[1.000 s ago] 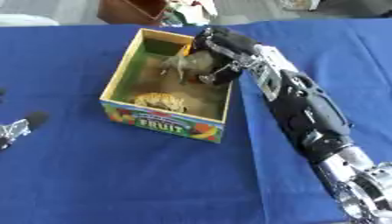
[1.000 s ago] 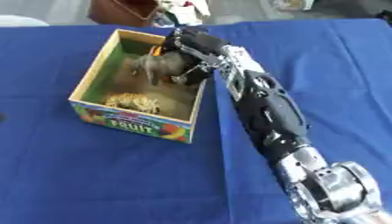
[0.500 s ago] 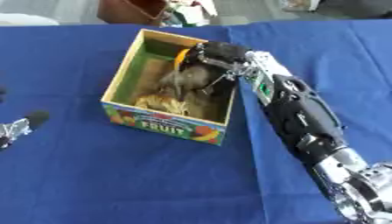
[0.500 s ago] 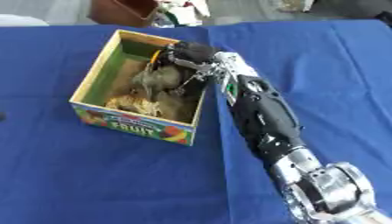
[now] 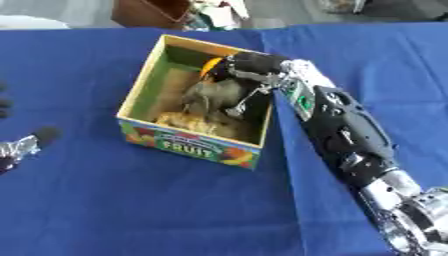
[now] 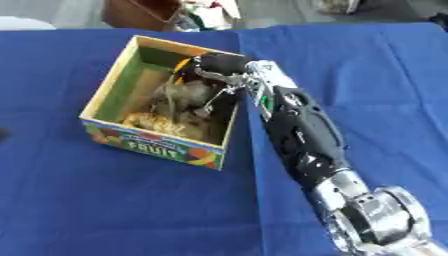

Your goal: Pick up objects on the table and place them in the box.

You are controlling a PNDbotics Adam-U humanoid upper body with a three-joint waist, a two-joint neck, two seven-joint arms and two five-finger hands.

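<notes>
Near the lower left edge, the left hand [image 5: 19, 150] hovers above the blue counter [image 5: 131, 200], fingers hidden, state unclear. Farther back, the right hand [image 5: 249, 75] reaches into the box [image 5: 194, 146], fingers [image 5: 238, 102] opening around a grey toy [image 5: 210, 95] above a yellowish one [image 5: 184, 121].

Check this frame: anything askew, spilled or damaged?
Nothing spilled or damaged. The cardboard fruit-print box sits askew to the blue tablecloth's edges. The right hand reaches inside it, releasing a grey toy over a yellowish object.
</notes>
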